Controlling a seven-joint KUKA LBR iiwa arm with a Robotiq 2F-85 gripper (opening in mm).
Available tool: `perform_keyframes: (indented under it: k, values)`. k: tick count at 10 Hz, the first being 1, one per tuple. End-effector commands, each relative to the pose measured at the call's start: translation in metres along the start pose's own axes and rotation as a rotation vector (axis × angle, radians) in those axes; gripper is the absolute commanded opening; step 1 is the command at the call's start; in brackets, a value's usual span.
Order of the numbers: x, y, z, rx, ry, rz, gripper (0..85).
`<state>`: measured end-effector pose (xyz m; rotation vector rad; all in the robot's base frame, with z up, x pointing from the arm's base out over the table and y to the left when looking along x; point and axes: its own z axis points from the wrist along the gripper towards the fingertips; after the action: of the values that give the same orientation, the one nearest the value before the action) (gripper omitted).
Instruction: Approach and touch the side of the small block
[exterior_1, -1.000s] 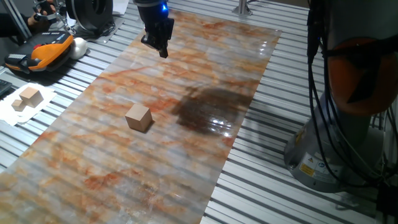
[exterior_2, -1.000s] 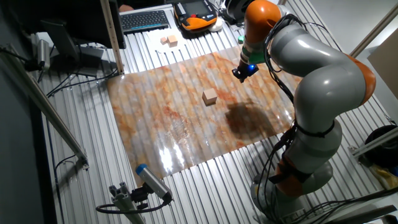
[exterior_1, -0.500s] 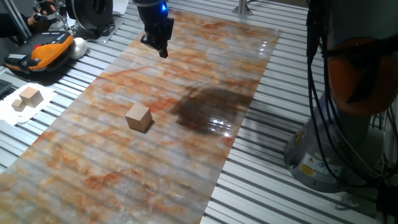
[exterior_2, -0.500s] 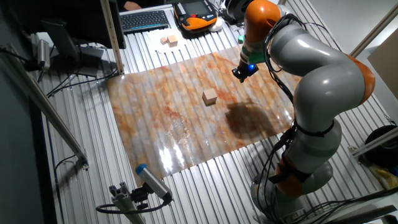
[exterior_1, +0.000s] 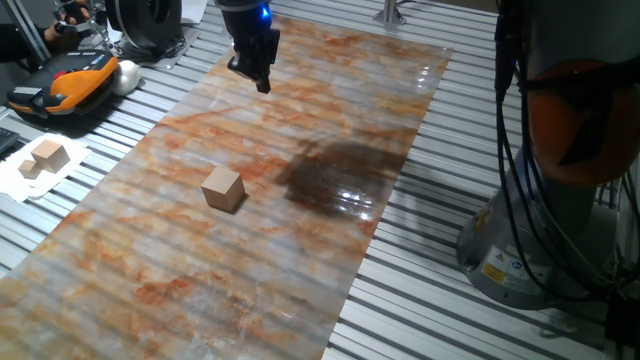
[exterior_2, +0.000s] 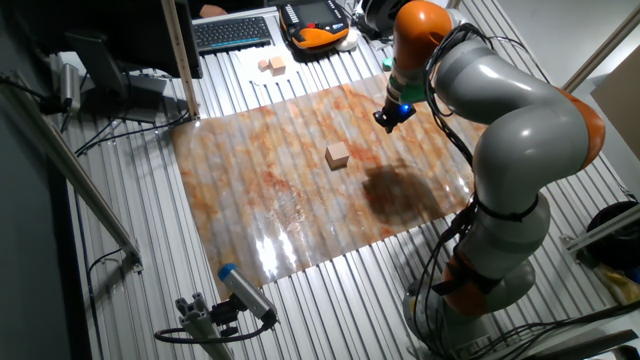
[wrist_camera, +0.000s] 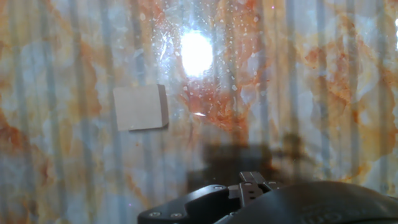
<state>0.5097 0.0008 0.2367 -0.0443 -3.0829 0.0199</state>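
The gripper (exterior_1: 262, 84), fingers apparently pressed together and holding nothing, hangs well apart from the small block (exterior_1: 223, 189), which sits nearer the camera across the mat (exterior_1: 330, 120).

From my station, one fixed view sat low and close at the end of the mat (exterior_1: 300, 250), looking along it toward the gripper (exterior_1: 262, 82). The other fixed view looked down from high and far, on the robot base's side. Both showed the mat and the block (exterior_1: 223, 189). The hand view faced straight down, seeing the block too.
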Motion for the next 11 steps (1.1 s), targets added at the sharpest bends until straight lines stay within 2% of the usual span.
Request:
perform_keyframes:
  k: [1,8,9,10,11]
  values:
    - [-0.0006,0.0000,0.0000,0.000,0.007,0.002,0.0]
    - [-0.0004,0.0000,0.0001,0.000,0.005,0.004,0.0]
    - [-0.0004,0.0000,0.0001,-0.007,-0.005,0.022,0.0]
    - [-0.0004,0.0000,0.0001,-0.077,-0.049,0.050,0.0]
    - [-0.0004,0.0000,0.0001,-0.086,-0.069,0.068,0.0]
